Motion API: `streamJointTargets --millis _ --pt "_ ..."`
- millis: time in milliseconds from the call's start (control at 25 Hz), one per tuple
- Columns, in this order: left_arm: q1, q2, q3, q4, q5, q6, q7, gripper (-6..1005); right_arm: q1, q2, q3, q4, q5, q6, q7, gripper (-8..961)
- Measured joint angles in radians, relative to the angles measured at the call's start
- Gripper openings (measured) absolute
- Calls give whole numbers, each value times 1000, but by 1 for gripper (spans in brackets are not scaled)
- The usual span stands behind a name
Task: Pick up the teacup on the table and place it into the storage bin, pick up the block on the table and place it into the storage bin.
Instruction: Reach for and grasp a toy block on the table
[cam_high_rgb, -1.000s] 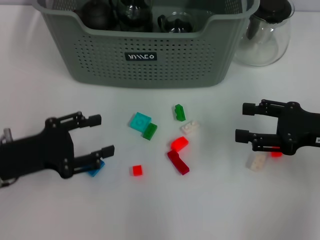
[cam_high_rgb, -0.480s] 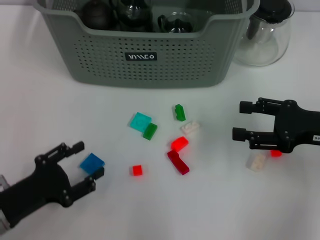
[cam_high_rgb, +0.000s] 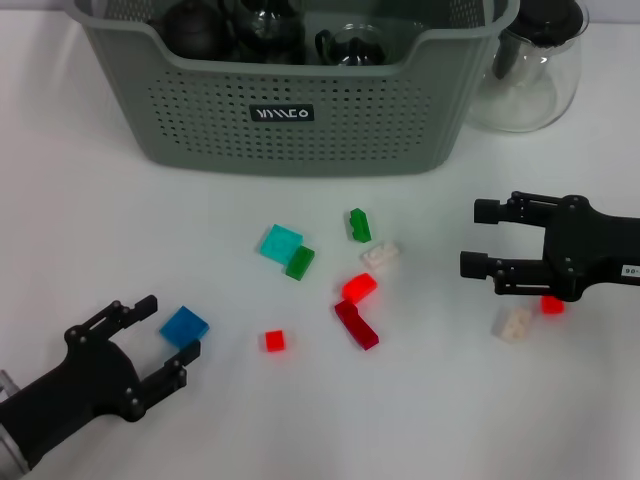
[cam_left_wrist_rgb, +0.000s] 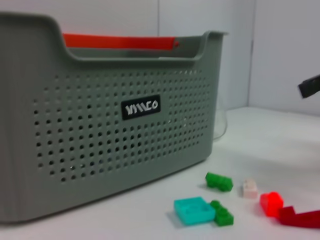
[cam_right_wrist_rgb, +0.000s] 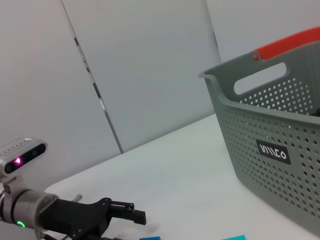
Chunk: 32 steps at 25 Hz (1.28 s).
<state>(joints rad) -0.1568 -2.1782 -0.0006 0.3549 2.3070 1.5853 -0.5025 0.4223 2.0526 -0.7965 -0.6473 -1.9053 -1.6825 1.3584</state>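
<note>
Clearly, perforated grey-green storage bin (cam_high_rgb: 300, 110) holds dark teaware.

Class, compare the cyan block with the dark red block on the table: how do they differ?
The cyan block is a flat square; the dark red block is long and narrow. The cyan block touches a green block; the dark red block touches a bright red one. Both lie loose on the table.

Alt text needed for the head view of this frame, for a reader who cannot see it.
Small coloured blocks lie scattered on a white table before a grey-green storage bin holding dark teaware. The left gripper is open beside a blue block; the right gripper is open over bare table.
</note>
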Motion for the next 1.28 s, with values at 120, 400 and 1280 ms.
streamJointTargets --millis 120,400,1280 --pt "4 0 -4 -31 0 -31 50 720 0 0 0 0 -2 0 0 833" --pt "5 0 -5 -66 1 -67 105 720 0 0 0 1 -3 1 1 833" --pt "-4 0 -8 -66 -8 -98 125 409 0 -3 4 11 -13 1 -1 834"
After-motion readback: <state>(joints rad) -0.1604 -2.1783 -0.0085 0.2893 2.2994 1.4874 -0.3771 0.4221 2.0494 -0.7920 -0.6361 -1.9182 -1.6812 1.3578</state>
